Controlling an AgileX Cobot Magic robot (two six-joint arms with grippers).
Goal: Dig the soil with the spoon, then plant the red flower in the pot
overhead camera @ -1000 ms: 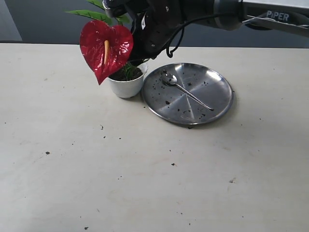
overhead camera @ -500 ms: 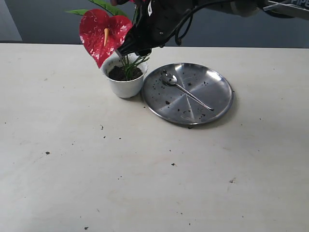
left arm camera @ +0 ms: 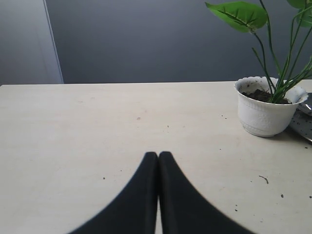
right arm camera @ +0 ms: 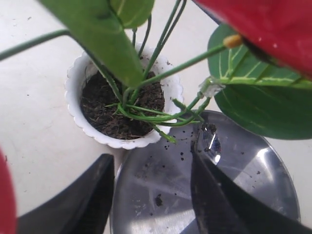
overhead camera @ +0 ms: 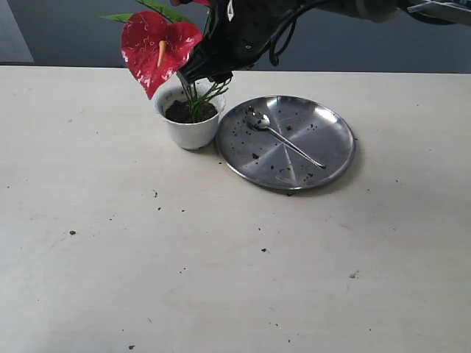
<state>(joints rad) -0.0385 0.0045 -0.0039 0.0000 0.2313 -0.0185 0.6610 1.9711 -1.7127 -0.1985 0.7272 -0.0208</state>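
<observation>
Since a second ago the right gripper [overhead camera: 197,76] has risen off the pot [overhead camera: 190,121], and the flower [overhead camera: 158,59] that leaned low over the pot's 9 o'clock side now stands more upright; over the last half second little changes.

Planting looks nearly done. Flower stems run down into the soil [right arm camera: 119,109] inside the pot, which stands on the bench [overhead camera: 221,257] touching the plate [overhead camera: 324,140] at the plate's 9 o'clock edge. The spoon [overhead camera: 283,140] lies on the plate, bowl toward 10 o'clock, unheld.

The right gripper hovers just above the pot. Its fingers [right arm camera: 73,204] are spread apart, with nothing clamped between them. The next move, as I judge it, is to lift this arm clear without snagging leaves or tipping the flower.

The right wrist view shows what the exterior view hides: stems bundled and set in the soil, and the gap between the fingers. The left wrist view shows the left gripper [left arm camera: 158,157], clenched with nothing in it, high over bare bench, well apart from the pot; this gripper is out of the exterior view.
</observation>
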